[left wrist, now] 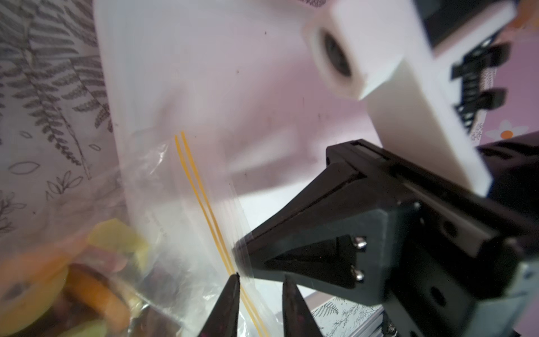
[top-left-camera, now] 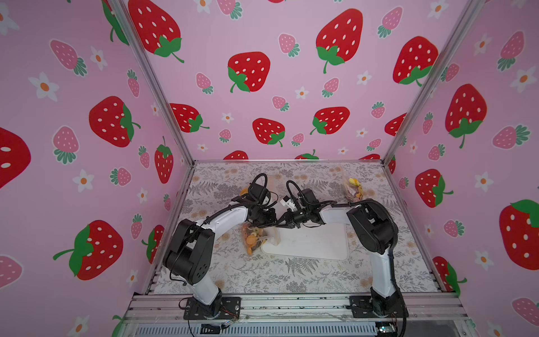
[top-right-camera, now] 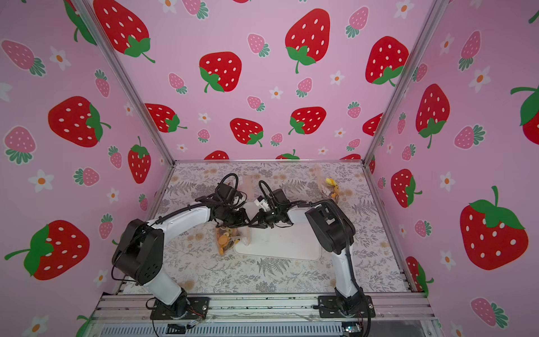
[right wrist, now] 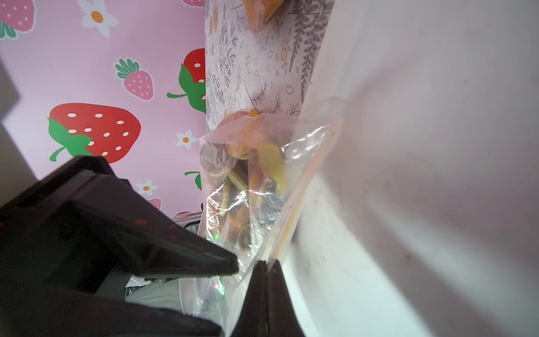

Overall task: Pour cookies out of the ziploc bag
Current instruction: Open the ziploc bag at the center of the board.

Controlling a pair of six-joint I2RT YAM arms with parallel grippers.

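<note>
In both top views, the left claw point(top-left-camera: 269, 224) and the right claw point(top-left-camera: 280, 224) are meeting tip to tip over the left end of the white tray point(top-left-camera: 315, 243). The ziploc bag point(top-left-camera: 258, 237) is stretching from the claws toward 7 o'clock, down onto the flowery table point(top-left-camera: 262, 277). The cookies point(top-left-camera: 251, 240) are bunching in its low end. These views are showing a second bag point(top-left-camera: 354, 186), at 1 o'clock from the tray.

In the left wrist view, the left claw point(left wrist: 261, 278) is standing a little apart. The bag's yellow zip line point(left wrist: 201, 192) is running through the narrow gap, not squeezed. The right claw's tip is touching the bag's top edge.

In the right wrist view, the right claw point(right wrist: 267, 264) is pinching the bag's top edge tight. Here the cookies point(right wrist: 248, 175) are looking clear: orange, yellow and dark brown.
</note>
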